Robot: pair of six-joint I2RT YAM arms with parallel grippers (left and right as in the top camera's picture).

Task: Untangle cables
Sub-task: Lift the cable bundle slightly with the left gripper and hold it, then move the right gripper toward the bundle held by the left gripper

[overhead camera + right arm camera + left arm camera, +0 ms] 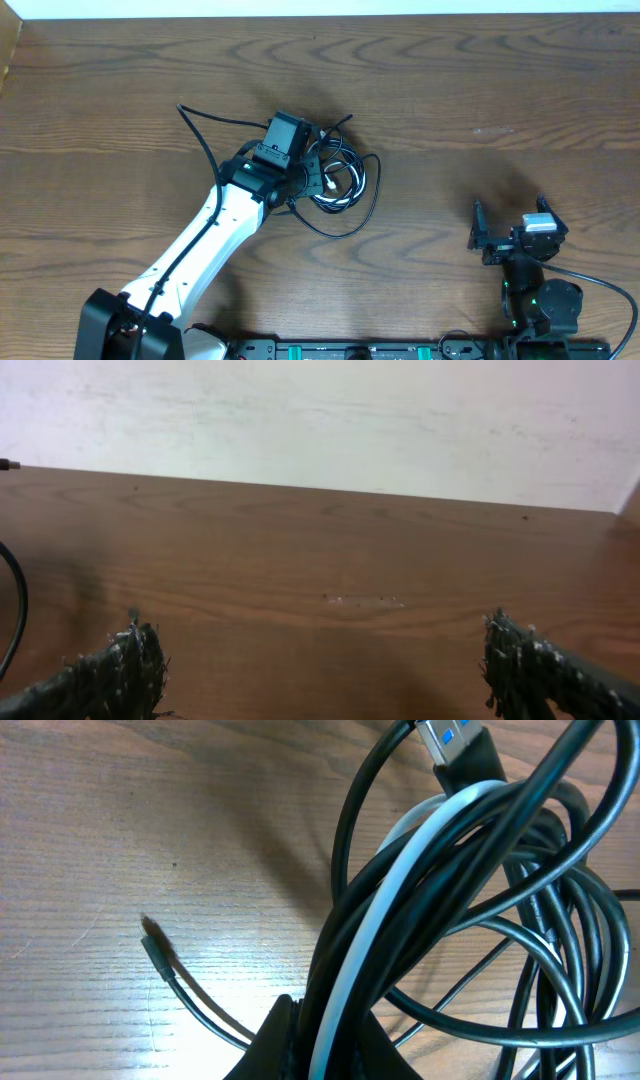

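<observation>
The left gripper (304, 172) is clamped on the cables (345, 185). In its wrist view a white cable (400, 870) and several black strands funnel tightly together into the dark fingers (285, 1045) at the bottom of the frame. From that pinch the coil fans out to the robot's right, roundish rather than long. One black tail (200, 125) trails toward the far-right corner of the table (450, 80), and a blue-tongued plug (455, 740) sits at the top of the knot.

The right gripper (510, 222) stands wide and empty near the near edge, well apart from the bundle. The left arm is by far the nearer, so the right would probably have to reach left and away to take a loop.

The wood-grain tabletop is otherwise bare, with a pale wall (320, 410) behind its far edge.
</observation>
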